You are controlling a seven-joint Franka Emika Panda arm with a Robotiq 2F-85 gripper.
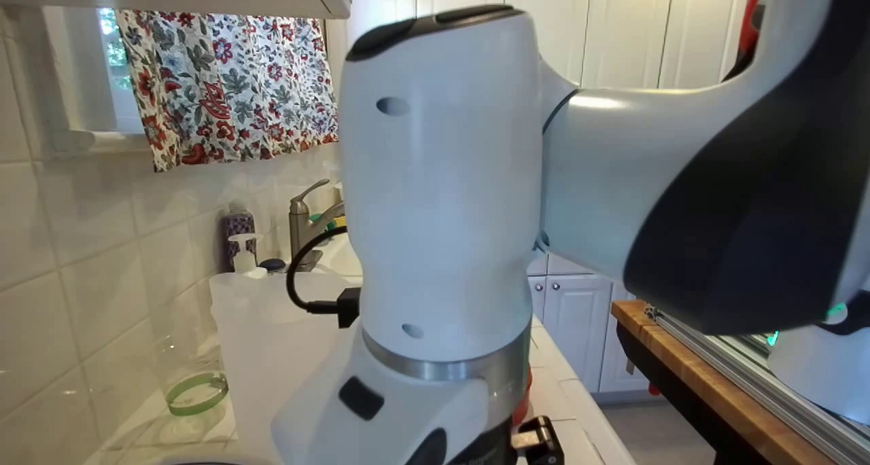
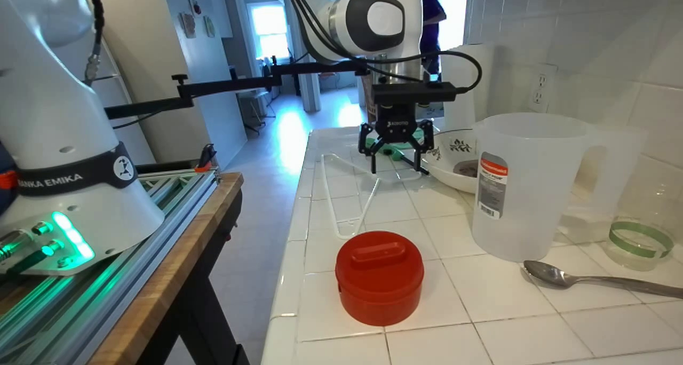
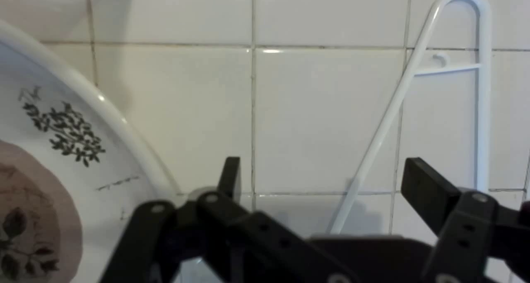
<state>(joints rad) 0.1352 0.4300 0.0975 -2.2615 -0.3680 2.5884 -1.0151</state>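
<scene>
Gripper [image 3: 325, 174], spread wide, hovers above a white hanger [image 3: 483, 109] whose long axis points toward the red container [image 2: 380, 277].

The gripper [image 2: 396, 167] bears "ROBOTIQ", and the black base band [image 2: 74, 178] "ANKA EMIKA".

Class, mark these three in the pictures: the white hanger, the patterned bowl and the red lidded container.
White hanger [image 3: 381, 128], in the wrist view: on one of its long bars.
Patterned bowl [image 3: 101, 99], in the wrist view: on its rim.
Red lidded container [image 2: 380, 273], in an exterior view: on its lid.
</scene>
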